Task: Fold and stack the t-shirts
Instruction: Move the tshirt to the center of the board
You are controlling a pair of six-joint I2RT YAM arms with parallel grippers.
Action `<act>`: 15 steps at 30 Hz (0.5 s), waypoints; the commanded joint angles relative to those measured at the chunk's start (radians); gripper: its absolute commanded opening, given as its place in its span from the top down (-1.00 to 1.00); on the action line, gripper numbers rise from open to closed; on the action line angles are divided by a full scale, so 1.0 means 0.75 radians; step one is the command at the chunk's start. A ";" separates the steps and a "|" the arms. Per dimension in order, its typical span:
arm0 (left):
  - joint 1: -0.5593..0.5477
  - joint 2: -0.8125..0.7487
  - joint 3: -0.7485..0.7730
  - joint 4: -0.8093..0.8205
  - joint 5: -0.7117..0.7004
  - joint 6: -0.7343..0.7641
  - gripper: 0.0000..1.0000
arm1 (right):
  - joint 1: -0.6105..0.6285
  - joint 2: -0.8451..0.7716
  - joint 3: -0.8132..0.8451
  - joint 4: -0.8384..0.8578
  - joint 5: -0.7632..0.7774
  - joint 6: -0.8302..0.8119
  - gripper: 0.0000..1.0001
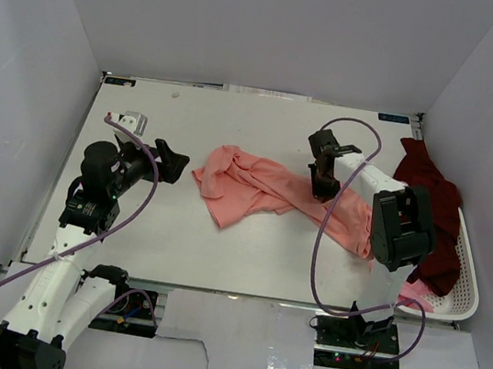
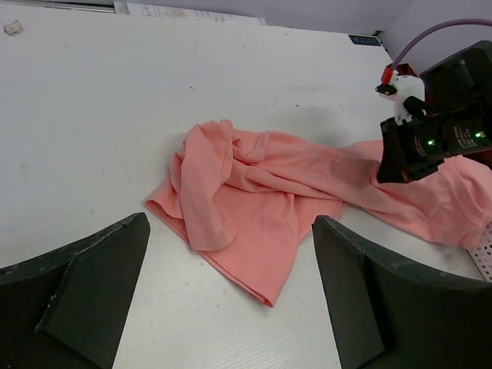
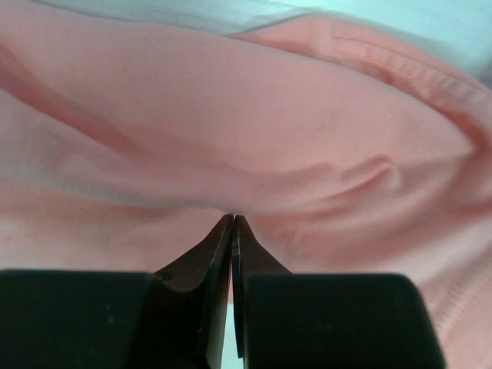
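Two shirts show: a maroon shirt (image 1: 431, 189) draped over the basket (image 1: 467, 273), and a salmon shirt (image 1: 251, 185) crumpled just left of the basket, one end reaching its rim. Right gripper (image 3: 232, 219) is pinched tight on a fold of the salmon shirt; left gripper (image 1: 173, 164) hangs wide open, farther left. The nip looks thin, so a pull may slip free or snag the trailing end on the basket

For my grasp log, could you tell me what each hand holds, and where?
Left hand empty; right hand shut at a mid-body fold of the salmon-pink cloth t-shirt, grip unconfirmed.
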 commanded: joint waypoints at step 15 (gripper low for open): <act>-0.005 -0.015 -0.002 0.027 0.028 0.006 -0.96 | 0.003 -0.162 0.644 -0.346 0.103 -0.047 0.40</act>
